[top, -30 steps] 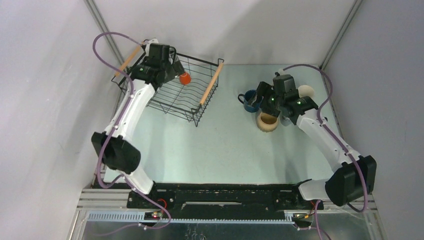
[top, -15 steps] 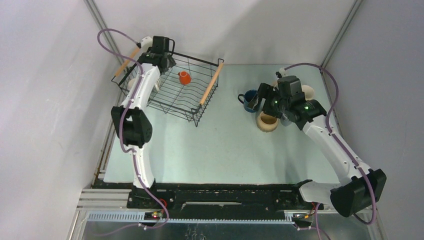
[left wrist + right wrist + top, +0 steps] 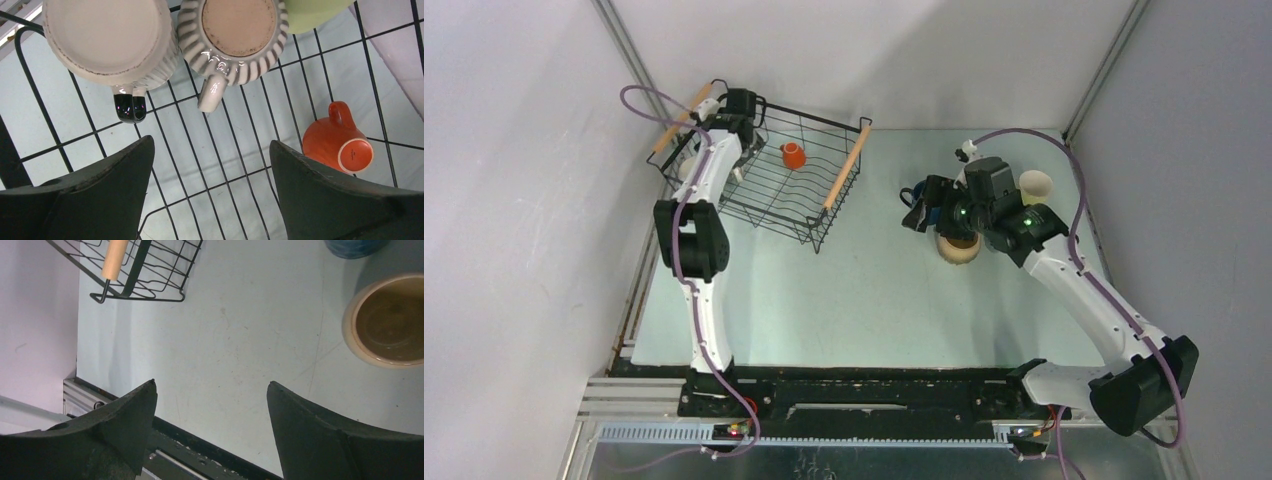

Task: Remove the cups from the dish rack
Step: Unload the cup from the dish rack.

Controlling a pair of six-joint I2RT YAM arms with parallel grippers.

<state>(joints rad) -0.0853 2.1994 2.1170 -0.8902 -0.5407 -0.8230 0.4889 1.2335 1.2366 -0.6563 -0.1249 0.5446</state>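
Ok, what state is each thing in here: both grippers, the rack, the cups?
left gripper: open, empty, above rack floor.
right gripper: open, empty, above the table.
dish rack: upright, cups inside.
orange cup: tipped on its side in rack.
striped cup: inverted in rack.
white cup: inverted in rack.
green cup: in rack, mostly cropped.
cream cup: upright, empty, on table.
navy cup: on table, mostly cropped.
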